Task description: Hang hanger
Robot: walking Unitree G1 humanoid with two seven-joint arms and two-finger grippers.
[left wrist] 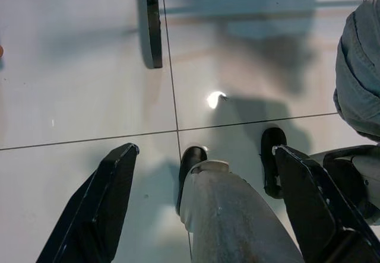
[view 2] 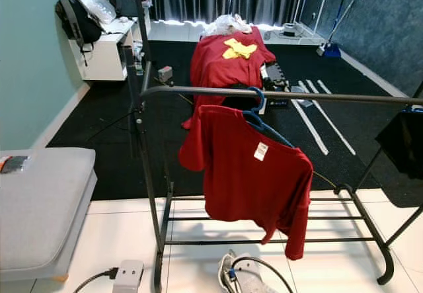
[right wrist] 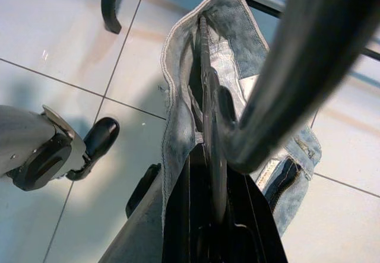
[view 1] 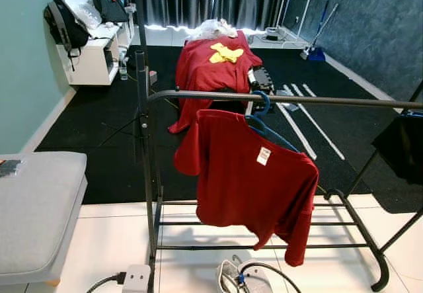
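A dark rack (view 1: 277,98) is standing on white tile w/ a red shirt (view 1: 254,177) hanging off a blue hanger (view 1: 259,116), hooked on the top bar at approx centre, just toward 12 o'clock from the camera. Behind it at 12 o'clock, a red cloth (view 1: 215,75) is draping over something on the black carpet. A grey bench (view 1: 36,210) is sitting at 9 o'clock.

Left tool (left wrist: 208,203) is hanging low over the floor tiles, fingers (left wrist: 101,209) spread wide, gripping nothing.

Right tool (right wrist: 208,215) is clamping tight on a second hanger (right wrist: 279,73), dark, w/ denim jeans (right wrist: 178,114) draped on it; its thick hook is curving up close to the lens. This one is held well above the floor, not on the rack bar yet.
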